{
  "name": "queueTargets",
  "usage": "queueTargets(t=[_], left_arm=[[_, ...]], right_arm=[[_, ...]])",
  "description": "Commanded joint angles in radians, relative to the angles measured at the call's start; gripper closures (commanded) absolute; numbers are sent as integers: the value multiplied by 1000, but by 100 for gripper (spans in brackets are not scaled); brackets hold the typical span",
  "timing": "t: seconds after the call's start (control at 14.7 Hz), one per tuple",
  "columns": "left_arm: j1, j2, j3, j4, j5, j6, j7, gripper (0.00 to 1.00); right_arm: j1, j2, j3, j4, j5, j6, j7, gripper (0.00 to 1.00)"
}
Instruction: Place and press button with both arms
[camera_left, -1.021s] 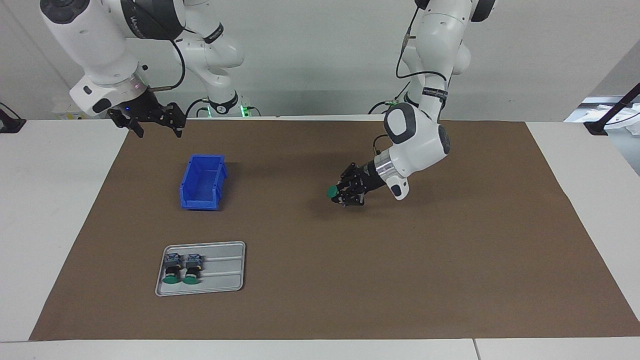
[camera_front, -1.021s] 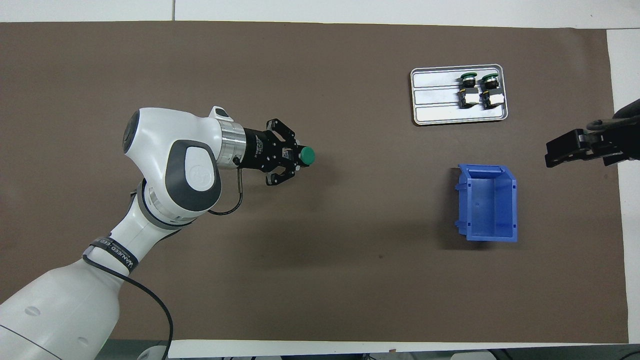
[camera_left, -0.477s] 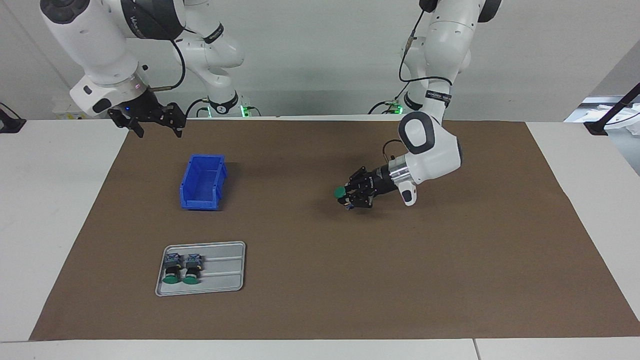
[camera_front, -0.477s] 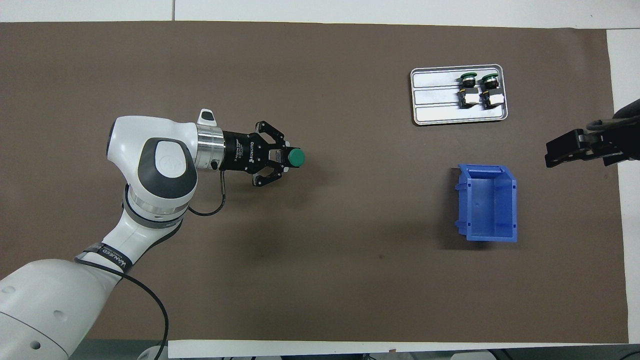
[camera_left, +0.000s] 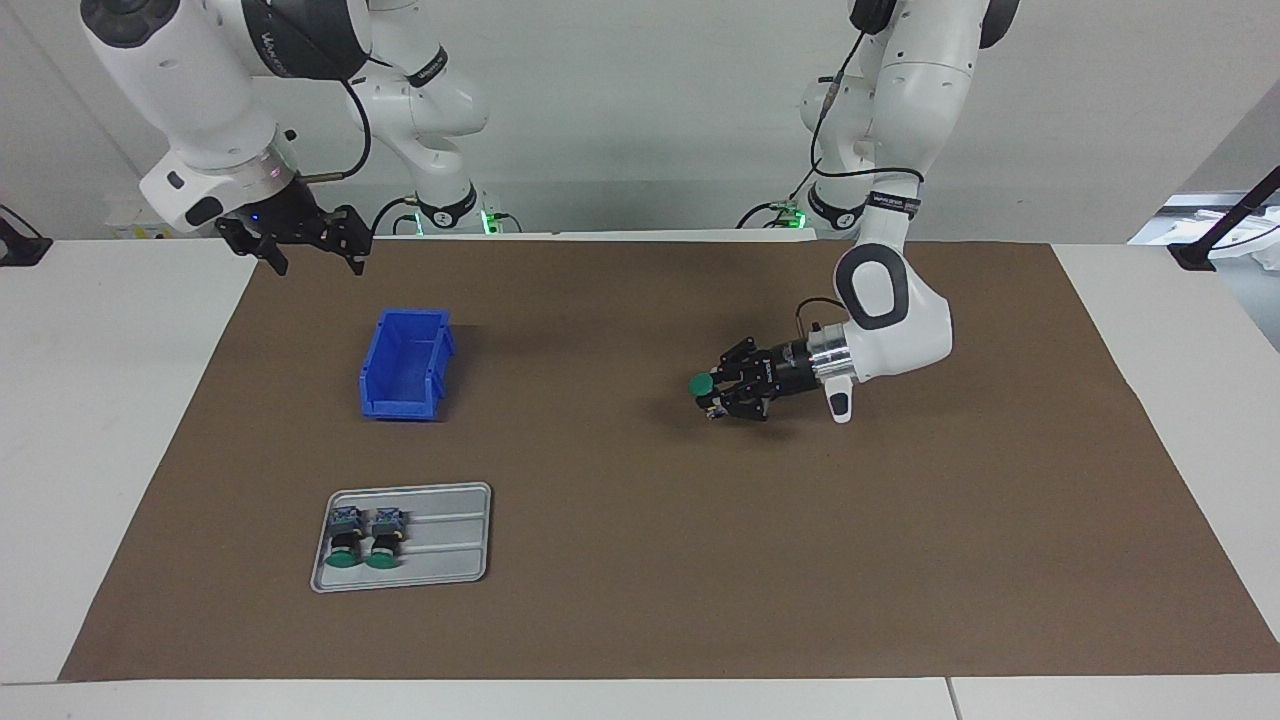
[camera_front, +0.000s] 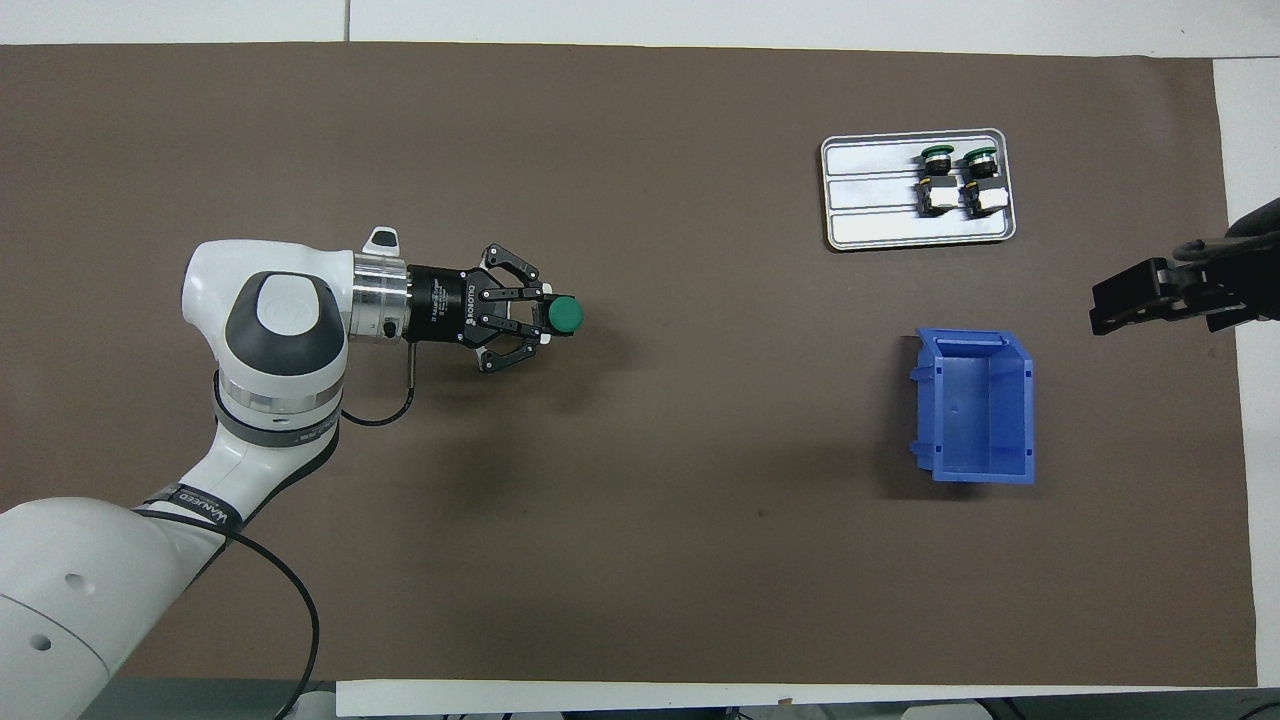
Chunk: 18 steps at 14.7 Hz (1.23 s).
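Observation:
My left gripper (camera_left: 720, 391) (camera_front: 538, 320) is shut on the button (camera_left: 701, 384) (camera_front: 565, 316). The button is upright, its green cap facing up, low over the middle of the brown mat (camera_left: 640, 600). The fingers hide its body and base. Two more buttons (camera_left: 345, 540) (camera_left: 382, 540) (camera_front: 938, 178) (camera_front: 980, 178) lie side by side on a grey tray (camera_left: 450, 570) (camera_front: 870, 215). My right gripper (camera_left: 316, 262) (camera_front: 1140, 300) waits open and empty in the air over the mat's edge at its own end.
A blue open bin (camera_left: 405, 365) (camera_front: 975, 405) stands on the mat at the right arm's end, nearer to the robots than the tray. White table (camera_left: 110, 400) borders the mat at both ends.
The left arm has pulled back toward its own end of the table, carrying the button with it, and its wrist has levelled out. The right arm has not moved.

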Motion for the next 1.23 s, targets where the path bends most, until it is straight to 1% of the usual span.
queueTargets(t=[0.0,0.14,0.27,0.48,0.68,0.95,1.16], left_arm=[[16,23,-4,-5,-41,-58,53,78],[54,37,-4,-7,-61,-89,64,78],[65,45,-2,-13,-66,-147,105,78],[86,66,-4,-26,-118,-163,139,78],[77,68,-4,-79,-204,-160,242,78],[68,68,-5,-83,-251,-157,245,78],[48,69,-5,-89,-256,-129,256,78]], right_arm=[[-9,-22,6,-23,6,2,-19,2],[-9,-22,6,-23,6,2,-19,2],[-9,-22,6,-23,6,2,-19,2],[-9,-22,6,-23,6,2,-19,2],[-9,-22,6,-23,6,2,-19,2],[-9,-22,6,-23,6,2,-19,2],[-9,-22,6,-23,6,2,-19,2]])
